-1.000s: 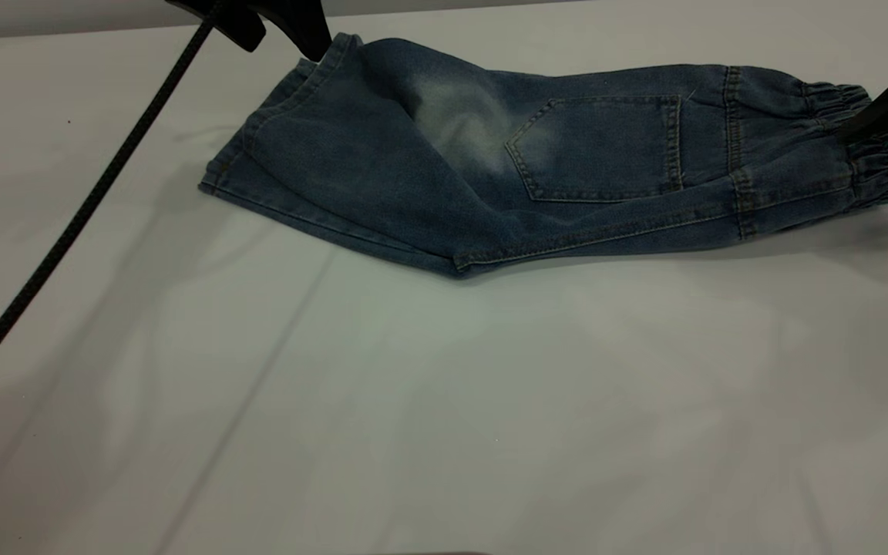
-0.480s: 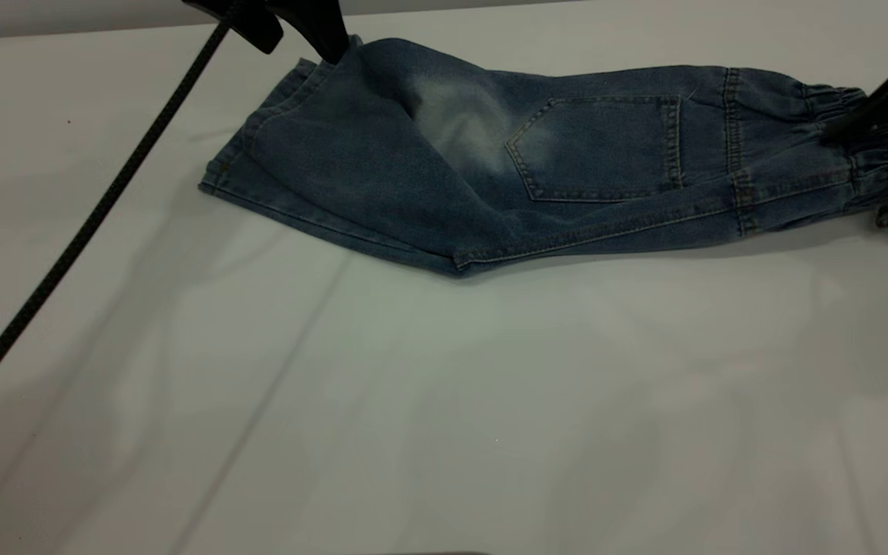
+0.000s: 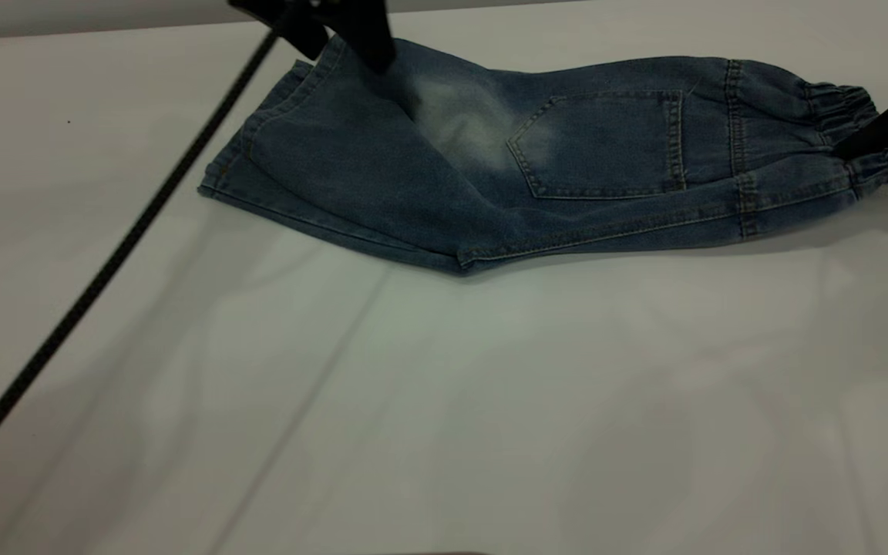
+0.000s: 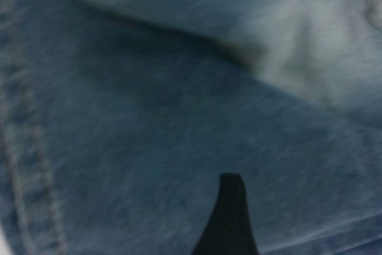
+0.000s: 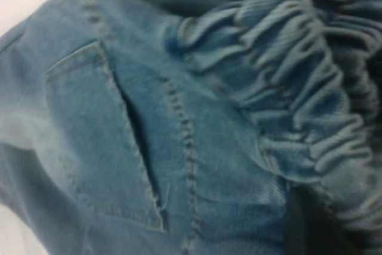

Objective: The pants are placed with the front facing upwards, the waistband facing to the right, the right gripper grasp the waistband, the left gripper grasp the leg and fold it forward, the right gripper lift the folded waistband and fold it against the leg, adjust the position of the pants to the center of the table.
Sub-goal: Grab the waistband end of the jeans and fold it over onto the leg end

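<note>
The blue denim pants [image 3: 413, 177] lie folded lengthwise on the white table [image 3: 444, 401], square back pocket [image 3: 606, 142] up, legs to the left. At the far right the ruffled waistband [image 3: 845, 112] is pinched in my right gripper [image 3: 887, 142], which is just closing on it. The right wrist view shows the gathered waistband [image 5: 298, 88] close up beside the pocket [image 5: 101, 135]. At the back edge, my left gripper [image 3: 344, 55] hovers open over the leg near the hem. One black finger [image 4: 230, 216] shows above bare denim [image 4: 149, 117].
A black braided cable [image 3: 105, 270] runs from the left gripper diagonally down across the table's left side. The wide white surface stretches in front of the pants.
The right gripper's fingers are now closing on the waistband. The left gripper and its cable have slid right, from the hem edge to over the leg.
</note>
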{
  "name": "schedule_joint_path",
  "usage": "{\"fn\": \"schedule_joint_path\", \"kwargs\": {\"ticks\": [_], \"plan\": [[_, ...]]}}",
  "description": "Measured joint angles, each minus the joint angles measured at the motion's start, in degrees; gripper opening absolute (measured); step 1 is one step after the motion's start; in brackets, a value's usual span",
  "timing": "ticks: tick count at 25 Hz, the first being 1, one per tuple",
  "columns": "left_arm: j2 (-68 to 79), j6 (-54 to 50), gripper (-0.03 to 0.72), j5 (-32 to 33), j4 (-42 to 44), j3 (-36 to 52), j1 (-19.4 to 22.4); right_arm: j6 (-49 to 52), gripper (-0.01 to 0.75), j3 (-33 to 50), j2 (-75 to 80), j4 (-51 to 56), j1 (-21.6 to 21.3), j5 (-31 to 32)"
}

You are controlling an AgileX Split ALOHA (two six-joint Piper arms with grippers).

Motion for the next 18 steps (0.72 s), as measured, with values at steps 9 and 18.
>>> {"fn": "schedule_joint_path", "kwargs": {"ticks": [9,18], "plan": [[10.15,0.1,0.571,7.07,6.59,-16.78,-6.47,-2.52,0.054,0.0,-5.7,-2.65,0.96,2.57],[22.42,-2.01,0.569,9.69,13.34,-25.14,-11.28,-1.86,0.054,0.0,-14.64,-2.72,7.71,6.72]]}}
